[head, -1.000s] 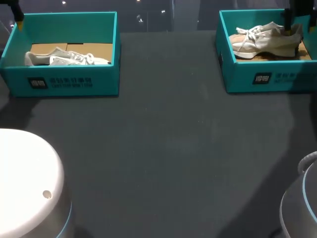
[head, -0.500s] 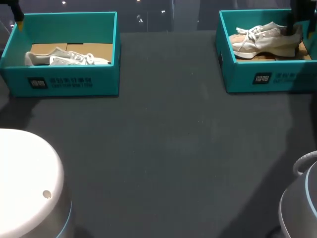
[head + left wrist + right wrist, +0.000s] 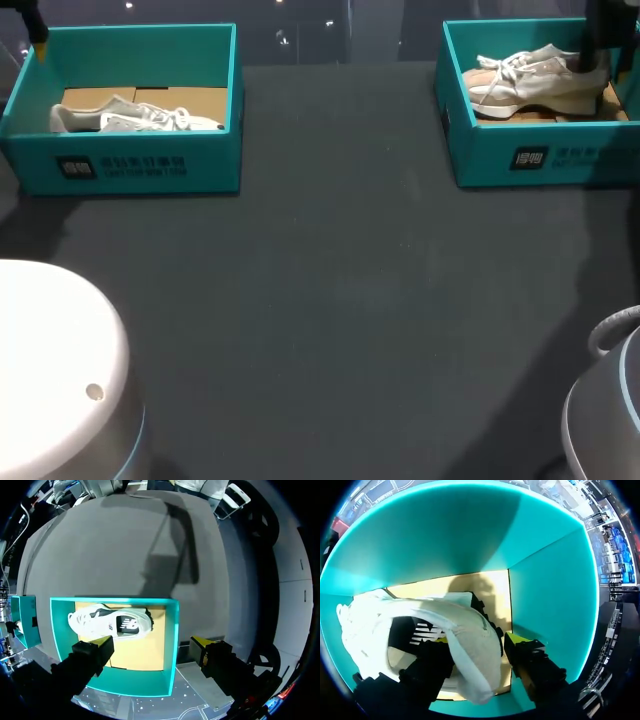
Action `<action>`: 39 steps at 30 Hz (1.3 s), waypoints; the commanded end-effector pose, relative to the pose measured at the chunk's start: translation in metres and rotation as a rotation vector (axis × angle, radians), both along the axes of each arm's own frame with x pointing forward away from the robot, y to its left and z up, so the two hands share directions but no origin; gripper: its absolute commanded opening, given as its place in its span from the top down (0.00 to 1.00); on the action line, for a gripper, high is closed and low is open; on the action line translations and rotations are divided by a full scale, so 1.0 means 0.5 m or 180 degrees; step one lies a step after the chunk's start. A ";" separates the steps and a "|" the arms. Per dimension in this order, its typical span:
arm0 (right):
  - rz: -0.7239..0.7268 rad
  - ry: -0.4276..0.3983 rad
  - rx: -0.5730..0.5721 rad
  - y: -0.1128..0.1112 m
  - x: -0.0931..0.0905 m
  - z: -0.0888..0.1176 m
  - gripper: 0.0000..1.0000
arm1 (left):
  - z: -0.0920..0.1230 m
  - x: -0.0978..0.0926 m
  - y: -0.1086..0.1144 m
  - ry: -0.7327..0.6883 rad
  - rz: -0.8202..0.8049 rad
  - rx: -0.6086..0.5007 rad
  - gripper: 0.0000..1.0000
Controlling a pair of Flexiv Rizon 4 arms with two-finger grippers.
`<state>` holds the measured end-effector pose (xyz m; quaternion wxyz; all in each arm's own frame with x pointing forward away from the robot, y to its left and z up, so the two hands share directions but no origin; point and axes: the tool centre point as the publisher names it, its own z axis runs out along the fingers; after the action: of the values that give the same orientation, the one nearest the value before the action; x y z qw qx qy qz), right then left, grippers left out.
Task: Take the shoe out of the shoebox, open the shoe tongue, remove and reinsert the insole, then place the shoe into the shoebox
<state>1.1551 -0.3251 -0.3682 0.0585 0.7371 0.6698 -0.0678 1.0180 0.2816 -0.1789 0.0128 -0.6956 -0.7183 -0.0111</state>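
Two teal shoeboxes stand at the table's far corners. The left shoebox [image 3: 130,170] [image 3: 172,630] holds a white shoe [image 3: 135,118] [image 3: 110,622] lying on its side. High over that box's outer end hangs my left gripper [image 3: 37,28] [image 3: 152,642], open and empty. In the right shoebox [image 3: 530,155] [image 3: 470,535] lies a beige shoe [image 3: 530,85] [image 3: 465,625], toe toward the middle of the table. My right gripper [image 3: 597,45] [image 3: 475,642] is down inside this box at the heel. One finger sits inside the collar and one outside, both against the heel wall.
My arms' rounded white bases show at the near left [image 3: 50,370] and near right [image 3: 610,400]. The dark table [image 3: 330,280] stretches between the two boxes. The box walls stand close around my right gripper.
My right gripper has sunk a little deeper at the heel and its fingers have drawn together onto it; the heel shifted slightly. The left arm has not moved.
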 end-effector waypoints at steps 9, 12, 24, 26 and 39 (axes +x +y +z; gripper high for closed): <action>-0.0025 0.0037 0.0024 -0.004 0.011 -0.008 1.00 | 0.001 0.000 0.000 0.0001 -0.0003 0.0005 0.00; -0.0034 0.0029 0.0017 -0.004 0.010 -0.004 1.00 | 0.001 0.000 0.000 0.0001 -0.0003 0.0005 0.00; -0.0214 0.0116 0.0076 -0.018 0.013 0.025 1.00 | 0.001 0.000 0.000 0.0001 -0.0003 0.0005 0.00; -0.0216 0.0125 0.0090 -0.019 0.015 0.035 1.00 | 0.001 0.000 0.000 0.0001 -0.0003 0.0005 0.00; -0.0270 0.0088 0.0053 -0.012 0.017 0.159 1.00 | 0.001 0.000 0.000 0.0001 -0.0003 0.0005 0.00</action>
<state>1.1644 -0.3334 -0.3093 0.0429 0.7637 0.6404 -0.0693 1.0180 0.2816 -0.1788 0.0128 -0.6956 -0.7183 -0.0111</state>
